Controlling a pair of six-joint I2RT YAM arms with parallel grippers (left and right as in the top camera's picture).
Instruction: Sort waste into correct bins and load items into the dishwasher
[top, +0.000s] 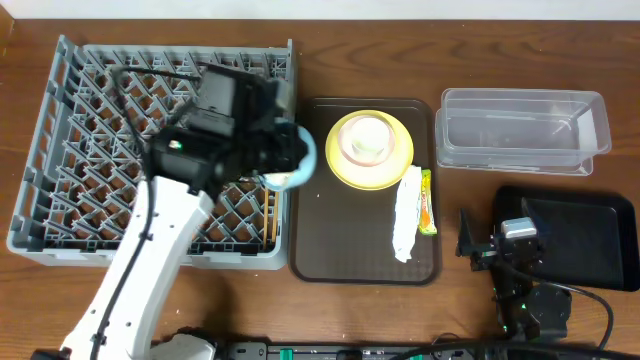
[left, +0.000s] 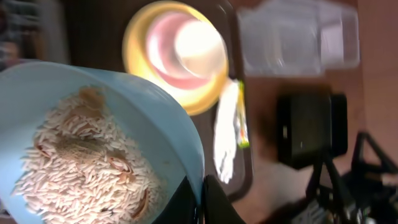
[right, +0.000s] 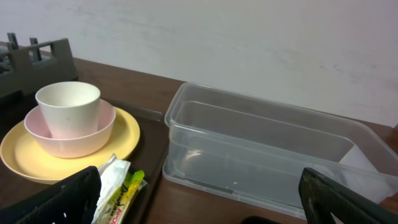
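Left gripper (left: 200, 202) clamped tight on rim of light blue bowl (left: 155, 118), rice scraps (left: 81, 162) inside; bowl held at brown tray (top: 320, 240) left edge. Right gripper (right: 205, 202) jaws wide, holding nothing, right of brown tray. Yellow plate (top: 345, 170), pink bowl (right: 68, 140), white cup (right: 68, 106) stacked at tray's back; wrapper (top: 406, 215) and packet (top: 427, 200) along its right side.

Left arm (top: 150, 250): the long link is cased in a smooth white shell. The joint housings above it are matte black. A thin black cable (top: 160, 68) is looped out from the wrist block.

Right arm (top: 525, 295): built wholly in black, with a small silver-grey camera block (top: 518, 230) mounted on top.

The fingers (right: 68, 196) of the right gripper (right: 199, 183) are matte black, and a coarse, grainy surface is recorded.
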